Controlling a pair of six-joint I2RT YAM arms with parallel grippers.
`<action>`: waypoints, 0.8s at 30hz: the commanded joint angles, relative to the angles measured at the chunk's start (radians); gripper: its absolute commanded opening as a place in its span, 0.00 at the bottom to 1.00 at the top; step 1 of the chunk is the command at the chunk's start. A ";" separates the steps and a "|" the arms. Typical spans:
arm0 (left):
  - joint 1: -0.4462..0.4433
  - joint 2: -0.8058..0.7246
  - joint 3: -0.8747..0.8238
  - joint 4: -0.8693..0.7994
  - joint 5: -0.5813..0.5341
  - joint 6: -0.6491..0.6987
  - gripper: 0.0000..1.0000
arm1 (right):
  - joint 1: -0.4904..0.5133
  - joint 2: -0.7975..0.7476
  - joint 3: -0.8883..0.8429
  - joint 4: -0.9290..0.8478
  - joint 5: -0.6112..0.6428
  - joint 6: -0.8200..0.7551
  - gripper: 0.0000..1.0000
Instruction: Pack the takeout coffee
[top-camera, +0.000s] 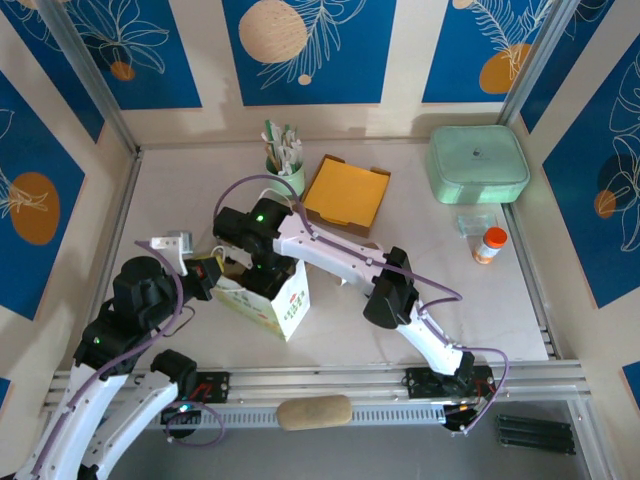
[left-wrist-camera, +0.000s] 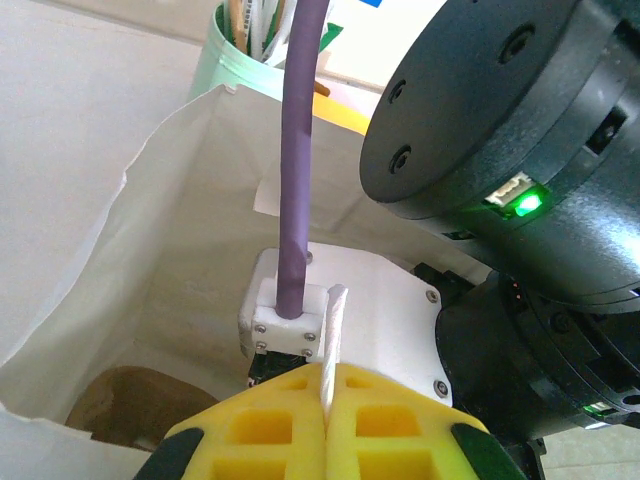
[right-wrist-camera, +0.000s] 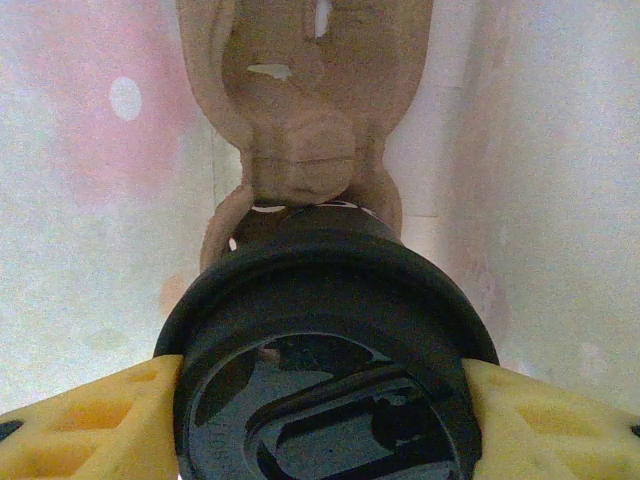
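Takeout coffee (right-wrist-camera: 325, 340) is down inside the white paper bag (top-camera: 285, 310), gripped at its black lid (right-wrist-camera: 300, 290) by the right end effector (right-wrist-camera: 320, 405). The yellow fingers (right-wrist-camera: 90, 420) press the lid rim from both sides, partly closed around it. The cup body below the lid is hidden. Just ahead of the lid is the brown moulded-pulp cup carrier (right-wrist-camera: 300, 150) inside the bag, so the cup is probably being lowered toward a carrier slot; I can't tell if it's seated yet. The left end effector (left-wrist-camera: 328, 410) is fully closed, pinching the bag's twisted cord handle between its pads, likely to hold the mouth open and steady the bag while the right arm (top-camera: 330, 255) reaches in. The right wrist view gives the grip on the lid and the carrier up close. The left wrist view gives the pinched cord handle, the right wrist inside the bag and a bit of carrier (left-wrist-camera: 110, 405) at the bottom. The top view gives the layout: the bag stands on the table (top-camera: 180, 200) between the arms, and the mint-green utensil cup (top-camera: 284, 165) is behind it, well apart.
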 joint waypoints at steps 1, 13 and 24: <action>0.003 0.011 0.009 -0.019 0.001 0.002 0.00 | 0.004 0.031 -0.003 -0.008 -0.081 -0.016 0.48; 0.003 0.018 0.014 -0.015 0.004 0.002 0.00 | -0.007 0.061 -0.043 0.011 -0.078 -0.009 0.49; 0.003 0.018 0.014 -0.014 0.003 0.002 0.00 | -0.012 0.061 -0.057 0.022 -0.087 -0.008 0.49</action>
